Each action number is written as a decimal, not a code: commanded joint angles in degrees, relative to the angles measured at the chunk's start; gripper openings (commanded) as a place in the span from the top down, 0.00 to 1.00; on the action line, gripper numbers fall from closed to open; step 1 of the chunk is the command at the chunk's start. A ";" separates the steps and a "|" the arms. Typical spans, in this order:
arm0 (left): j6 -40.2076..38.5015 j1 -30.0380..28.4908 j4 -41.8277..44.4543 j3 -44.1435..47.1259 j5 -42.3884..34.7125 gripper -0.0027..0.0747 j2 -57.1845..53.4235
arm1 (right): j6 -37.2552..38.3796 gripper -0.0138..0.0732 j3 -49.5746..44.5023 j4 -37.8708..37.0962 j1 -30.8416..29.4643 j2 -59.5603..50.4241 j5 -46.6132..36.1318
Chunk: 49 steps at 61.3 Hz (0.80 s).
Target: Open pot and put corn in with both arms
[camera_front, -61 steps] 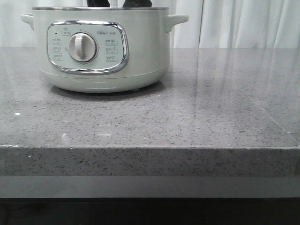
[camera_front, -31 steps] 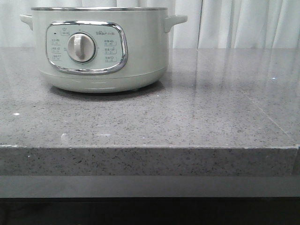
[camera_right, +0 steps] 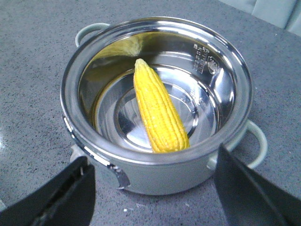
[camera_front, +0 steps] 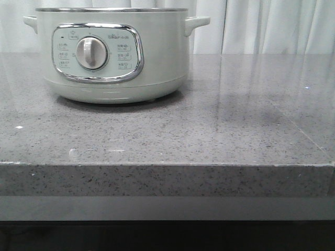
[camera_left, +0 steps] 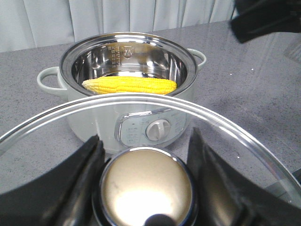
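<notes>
The cream-white pot (camera_front: 157, 57) stands open at the back left of the stone counter. In the front view its inside and both grippers are out of sight. The yellow corn (camera_right: 157, 113) lies flat on the steel bottom of the pot (camera_right: 178, 176), also seen as corn (camera_left: 129, 85) in the left wrist view. My left gripper (camera_left: 146, 183) is shut on the round metal knob (camera_left: 146, 197) of the glass lid (camera_left: 225, 132), held above and in front of the pot (camera_left: 127, 36). My right gripper (camera_right: 155, 197) hangs open and empty above and to the right of the pot.
Grey speckled counter (camera_front: 235, 120) stretches to the right of the pot, with its front edge (camera_front: 167, 164) near the camera. White curtains (camera_front: 272, 26) hang behind. A dark part of the right arm (camera_left: 268, 19) shows at the upper corner of the left wrist view.
Two seconds ago dark gripper parts showed just above the pot's rim in the front view; they have since lifted out of that view. The pot has not moved.
</notes>
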<state>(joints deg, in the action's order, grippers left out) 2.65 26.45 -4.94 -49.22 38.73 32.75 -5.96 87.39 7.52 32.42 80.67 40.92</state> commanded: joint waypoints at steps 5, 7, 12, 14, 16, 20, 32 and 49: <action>-0.37 0.41 -0.94 -2.11 -8.16 0.68 -0.22 | 0.15 0.21 -7.60 0.43 -0.28 -10.89 -6.72; -0.37 0.41 -0.94 -2.11 -8.16 0.68 -0.22 | 0.15 0.21 -9.40 0.43 -0.28 -12.72 -6.84; -0.37 0.41 -0.94 -2.11 -8.16 0.68 -0.22 | 0.15 0.21 -12.99 0.43 -0.28 -16.43 -7.06; -0.37 0.41 -0.94 -2.11 -8.16 0.68 -0.22 | 0.15 0.21 -14.21 0.43 -0.28 -18.03 -7.13; -0.37 0.41 -0.94 -2.11 -8.16 0.68 -0.22 | 0.15 0.21 -15.61 0.43 -0.28 -19.53 -7.18; -0.37 0.41 -0.94 -2.11 -8.16 0.68 -0.22 | 0.15 0.21 -18.10 0.43 -0.28 -22.11 -7.18; -0.37 0.41 -0.94 -2.11 -8.16 0.68 -0.22 | 0.15 0.21 -24.08 0.43 -0.28 -29.00 -7.71; -0.37 0.41 -0.94 -2.11 -8.16 0.68 -0.22 | 0.15 0.21 -31.14 0.48 -0.28 -35.20 -9.30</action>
<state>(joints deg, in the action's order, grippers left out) 2.65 26.45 -4.94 -49.22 38.73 32.75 -5.88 56.38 7.52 32.42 47.54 37.03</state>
